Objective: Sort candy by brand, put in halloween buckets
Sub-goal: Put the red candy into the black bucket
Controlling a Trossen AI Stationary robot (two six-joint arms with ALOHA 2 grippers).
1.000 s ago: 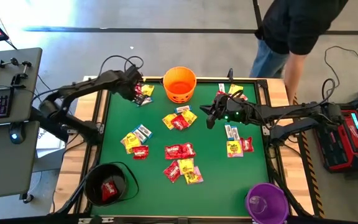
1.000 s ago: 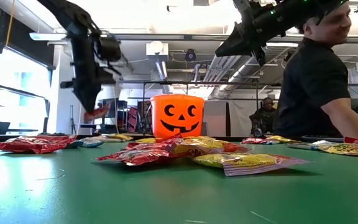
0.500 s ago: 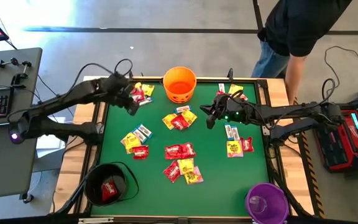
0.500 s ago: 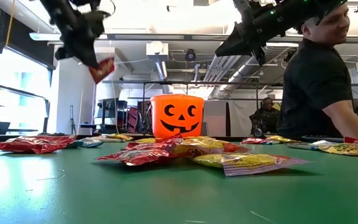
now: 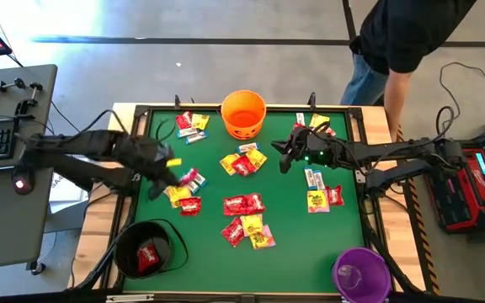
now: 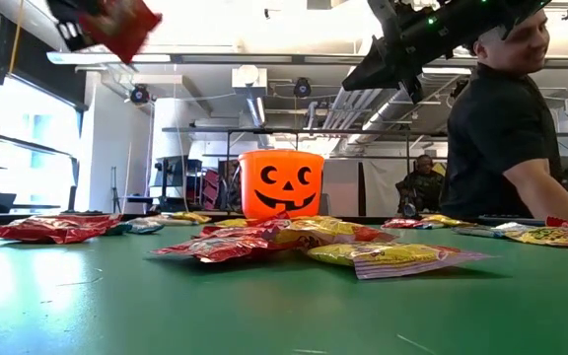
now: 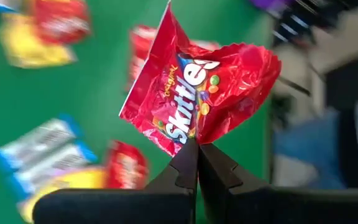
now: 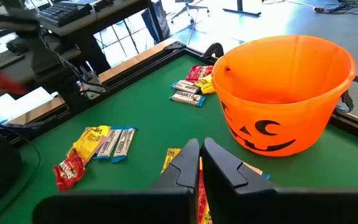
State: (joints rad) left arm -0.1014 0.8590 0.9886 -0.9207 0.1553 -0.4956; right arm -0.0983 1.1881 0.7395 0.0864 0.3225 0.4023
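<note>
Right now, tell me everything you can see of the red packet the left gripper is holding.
The red Skittles packet is a small, shiny, crinkled wrapper with white lettering and coloured candy dots printed on it. The left gripper is shut on one edge, so the packet stands out past the fingertips, clear of the green table. In the low view it hangs high above the table. Nothing else touches it.

Low view: the left hand [image 6: 72, 30] is cut off by the upper edge; only part of its red packet [image 6: 118, 25] shows. Left wrist view: the packets [image 7: 42, 146] on the worktop beyond this hand are blurred, brands unreadable. High view: the purple bucket [image 5: 361, 273] is clipped by the lower edge. The person [image 5: 407, 38] beyond the right hand [image 5: 285, 158] is cut off above.
</note>
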